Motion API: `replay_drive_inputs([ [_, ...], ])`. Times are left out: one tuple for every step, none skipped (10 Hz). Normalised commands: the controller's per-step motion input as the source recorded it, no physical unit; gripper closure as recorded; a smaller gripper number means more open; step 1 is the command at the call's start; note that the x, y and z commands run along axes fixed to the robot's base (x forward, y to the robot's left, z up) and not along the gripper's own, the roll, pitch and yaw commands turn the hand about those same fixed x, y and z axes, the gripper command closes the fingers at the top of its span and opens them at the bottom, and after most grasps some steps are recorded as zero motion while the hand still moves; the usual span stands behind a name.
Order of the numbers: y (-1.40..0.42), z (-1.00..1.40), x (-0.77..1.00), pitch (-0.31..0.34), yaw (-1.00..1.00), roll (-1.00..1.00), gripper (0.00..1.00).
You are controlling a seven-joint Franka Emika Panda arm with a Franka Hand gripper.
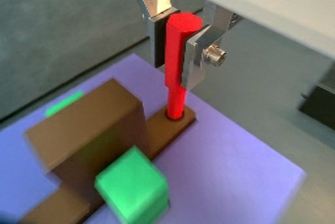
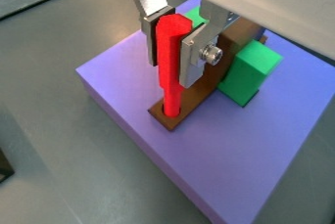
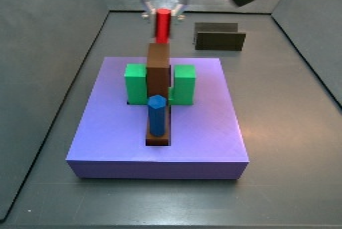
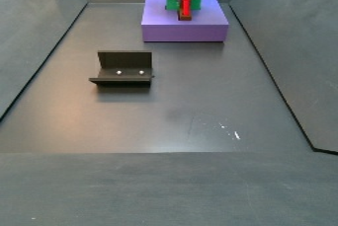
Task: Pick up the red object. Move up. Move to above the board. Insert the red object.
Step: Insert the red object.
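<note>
The jaws (image 1: 179, 34) are clamped on the top of the red object (image 1: 178, 71), which hangs upright below them with its bottom end right at the board (image 1: 92, 145) — looks like it's entering the end hole. I'd push straight down slowly and keep it vertical — only let go once it's seated.

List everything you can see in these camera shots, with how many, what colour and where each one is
red object: one, bright red, upright between the gripper's fingers, its lower tip at the end of the board
board: one, brown, lying along the middle of the platform
blue peg: one, blue, standing upright at the other end of the board
green blocks: two, green, one on each side of the board
platform: one, purple, on the grey floor
fixture: one, dark, on the floor away from the platform
gripper: one, silver fingers with dark pads, above the board's end, shut on the red object
</note>
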Motion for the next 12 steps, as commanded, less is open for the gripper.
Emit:
replay_drive_inputs([
  [0.12,-0.01,-0.26,-0.011,-0.05,0.0,1.0],
  [0.0,-0.06,0.0,-0.007,0.0,0.0,1.0],
  [-0.04,-0.22,0.22,0.0,0.0,0.0,1.0],
  [-0.05,-0.27,0.28,0.0,0.0,0.02,1.0],
  [-0.04,-0.3,0.29,0.003,0.0,0.05,1.0],
  [-0.04,-0.35,0.27,0.001,0.0,0.07,1.0],
  [-0.05,-0.38,0.2,0.0,0.0,0.09,1.0],
  [-0.09,-0.37,0.02,0.0,-0.01,0.15,1.0],
  [-0.13,-0.32,-0.01,0.0,-0.01,0.19,1.0],
  [-0.13,-0.29,-0.06,0.0,-0.05,0.21,1.0],
  [-0.07,-0.29,-0.04,0.0,-0.08,0.22,1.0],
  [-0.02,-0.29,-0.01,0.0,-0.11,0.22,1.0],
])
